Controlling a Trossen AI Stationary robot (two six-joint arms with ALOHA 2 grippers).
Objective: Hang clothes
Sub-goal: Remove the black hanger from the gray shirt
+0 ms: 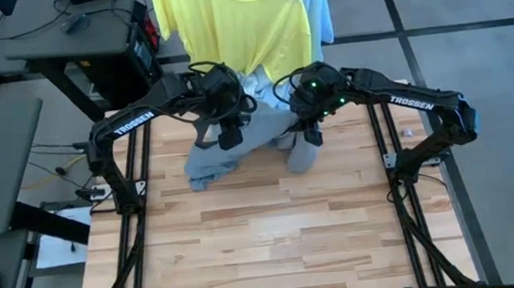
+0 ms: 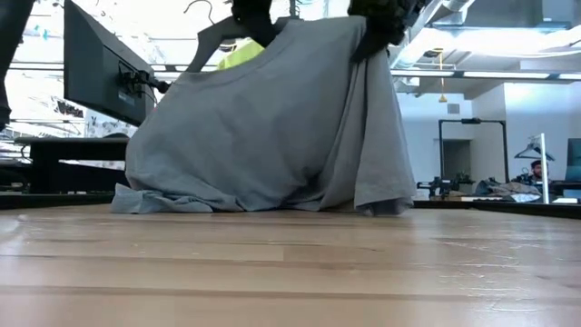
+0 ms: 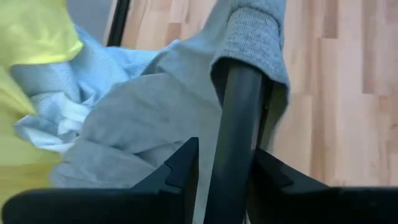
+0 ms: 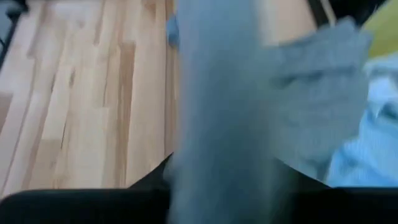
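Note:
The grey T-shirt (image 1: 239, 150) is raised over the table's far part, with its lower hem (image 2: 227, 202) lying on the wood. My left gripper (image 1: 229, 132) is shut on a thin black hanger (image 3: 236, 124) that goes into the shirt. My right gripper (image 1: 313, 134) is shut on the grey cloth at the shirt's right side. The neon-yellow T-shirt (image 1: 231, 19) hangs on a hanger beyond the far edge. The light-blue shirt (image 1: 314, 1) hangs behind it, and its cloth also shows in the left wrist view (image 3: 62, 106). My left gripper pinches the hanger's black bar (image 3: 231, 163) between its two fingers, which lie across the bar. Beyond the fingers the bar runs into the grey T-shirt's ribbed collar edge (image 3: 255, 37), which drapes over it. The hanger is lifted clear of the table. My right gripper pinches a bunch of the grey T-shirt's cloth (image 4: 217, 124) from above; whether it is an edge or a fold, I cannot tell. The cloth (image 2: 377, 118) hangs below the fingers and its lower end rests on the table.
The wooden table (image 1: 276, 246) has bare room on its near half. A dark desk with a monitor (image 2: 95, 59) stands off the far left. Another hanger arm (image 2: 207, 44) shows left of the raised shirt.

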